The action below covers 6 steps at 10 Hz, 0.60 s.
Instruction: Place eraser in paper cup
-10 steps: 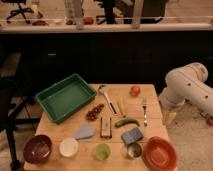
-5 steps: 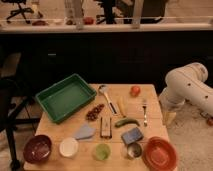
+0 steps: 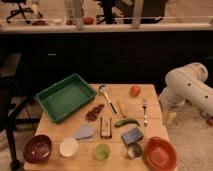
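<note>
Evidently the reach hasn't begun: the eraser (image 3: 105, 126) lies flat on the bench (image 3: 131, 106), with the paper cup (image 3: 68, 147) near it at 8 o'clock. The claw (image 3: 170, 117) hangs open and empty at the bench's 3 o'clock edge. Next it must reach toward 9 o'clock for the eraser.

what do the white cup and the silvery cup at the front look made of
Small white round cup: probably paper, matte, evenly pale with no glints. Small silvery round cup: seemingly metal, polished, its rim catching bright reflections. The gripper hangs beside the table's right edge, away from both.
</note>
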Available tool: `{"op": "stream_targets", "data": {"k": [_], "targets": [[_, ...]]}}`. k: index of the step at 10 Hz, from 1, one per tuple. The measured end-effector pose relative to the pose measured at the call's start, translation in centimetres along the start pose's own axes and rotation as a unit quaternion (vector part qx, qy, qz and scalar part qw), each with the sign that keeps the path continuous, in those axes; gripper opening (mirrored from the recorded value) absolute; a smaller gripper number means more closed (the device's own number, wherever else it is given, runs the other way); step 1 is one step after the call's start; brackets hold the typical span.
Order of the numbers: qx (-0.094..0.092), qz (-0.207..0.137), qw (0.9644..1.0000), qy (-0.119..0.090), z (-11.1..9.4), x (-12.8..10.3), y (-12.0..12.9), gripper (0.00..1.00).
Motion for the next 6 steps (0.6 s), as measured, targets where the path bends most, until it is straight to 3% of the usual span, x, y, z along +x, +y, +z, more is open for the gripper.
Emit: {"op": "stream_targets", "data": {"k": [5,6], "targets": [[0.002,-0.003,1.0,-0.001,0.06,-0.03,0.07,0.8],[0.005,-0.02,0.9998,-0.005,0.12,-0.28,0.38,0.8]]}}
